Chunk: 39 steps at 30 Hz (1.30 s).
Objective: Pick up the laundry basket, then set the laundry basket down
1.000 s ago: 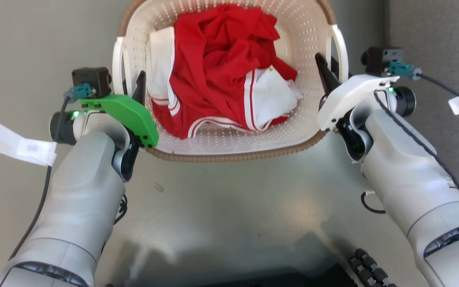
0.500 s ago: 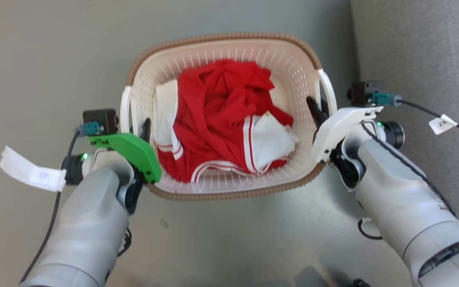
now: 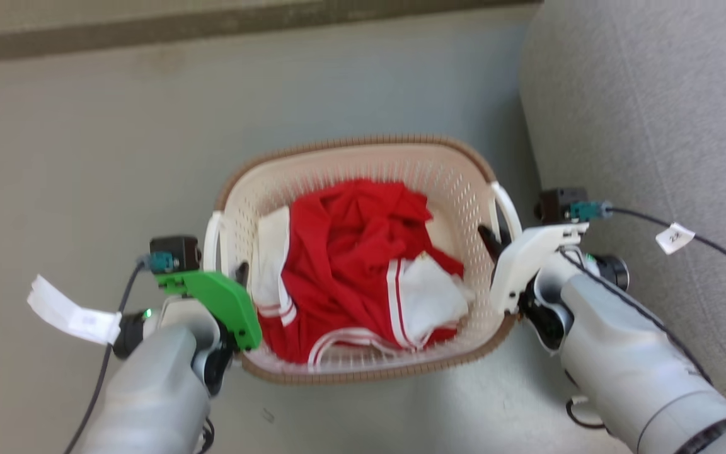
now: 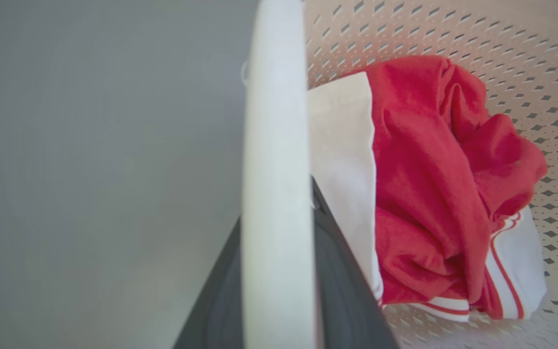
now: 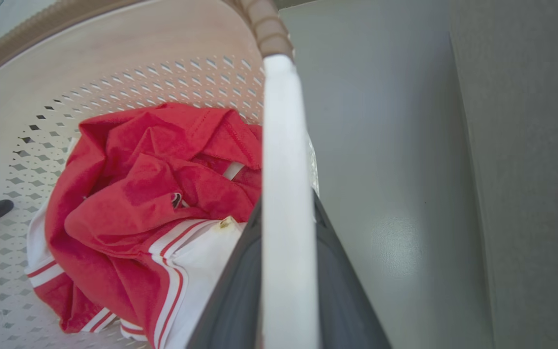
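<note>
- The laundry basket is held by its handles above the floor, beside grey upholstery; red and white clothing is carried inside
- The left jaws are closed on the left handle; the right jaws are clamped on the right handle
- Both grips are kept as before; the basket is lifted higher and the head view is shifted, so more floor is shown beyond the basket

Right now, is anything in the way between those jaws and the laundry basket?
Nothing visible does. On the laundry basket, the left jaws clamp the white left handle and the right jaws the white right handle.
</note>
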{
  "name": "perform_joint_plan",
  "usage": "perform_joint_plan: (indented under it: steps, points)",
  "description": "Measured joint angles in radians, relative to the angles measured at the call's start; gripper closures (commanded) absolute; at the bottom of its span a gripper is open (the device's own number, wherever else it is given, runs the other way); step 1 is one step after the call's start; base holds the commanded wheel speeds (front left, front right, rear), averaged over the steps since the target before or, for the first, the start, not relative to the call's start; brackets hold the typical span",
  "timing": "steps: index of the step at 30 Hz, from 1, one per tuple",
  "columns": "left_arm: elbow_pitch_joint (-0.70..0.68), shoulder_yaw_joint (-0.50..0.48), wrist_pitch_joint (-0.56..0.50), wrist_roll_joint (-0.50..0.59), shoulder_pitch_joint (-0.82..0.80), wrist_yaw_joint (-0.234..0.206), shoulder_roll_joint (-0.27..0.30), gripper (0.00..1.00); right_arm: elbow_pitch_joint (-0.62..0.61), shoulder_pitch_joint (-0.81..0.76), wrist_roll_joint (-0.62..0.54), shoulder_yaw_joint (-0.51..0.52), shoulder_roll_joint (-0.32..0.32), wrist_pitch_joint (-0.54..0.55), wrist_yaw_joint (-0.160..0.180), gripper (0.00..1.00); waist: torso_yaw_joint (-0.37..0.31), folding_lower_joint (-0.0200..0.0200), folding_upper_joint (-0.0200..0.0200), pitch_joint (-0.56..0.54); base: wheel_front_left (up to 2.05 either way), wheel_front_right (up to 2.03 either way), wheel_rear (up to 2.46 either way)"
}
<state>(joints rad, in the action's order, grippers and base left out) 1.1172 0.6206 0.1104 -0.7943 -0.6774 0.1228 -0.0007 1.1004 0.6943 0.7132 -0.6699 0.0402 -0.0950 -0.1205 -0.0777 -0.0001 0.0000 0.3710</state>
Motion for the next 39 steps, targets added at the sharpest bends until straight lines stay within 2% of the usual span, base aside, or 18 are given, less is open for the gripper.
perform_joint_plan:
  steps: [24, 31, 39]
  points:
    - [0.010, 0.079, -0.093, -0.103, 0.214, -0.001, 0.003, 1.00, -0.003, -0.201, 0.108, -0.112, 0.002, 0.123, 0.008, 1.00, 0.023, 0.0000, 0.0000, -0.334, 0.00, 0.00, 0.00]
    - [0.010, 0.092, -0.103, -0.118, 0.228, -0.001, 0.004, 1.00, -0.007, -0.211, 0.131, -0.130, 0.006, 0.142, 0.009, 1.00, 0.029, 0.0000, 0.0000, -0.380, 0.00, 0.00, 0.00]
    - [0.010, 0.101, -0.111, -0.127, 0.230, -0.001, 0.008, 1.00, -0.016, -0.212, 0.151, -0.148, 0.009, 0.159, 0.017, 1.00, 0.030, 0.0000, 0.0000, -0.384, 0.00, 0.00, 0.00]
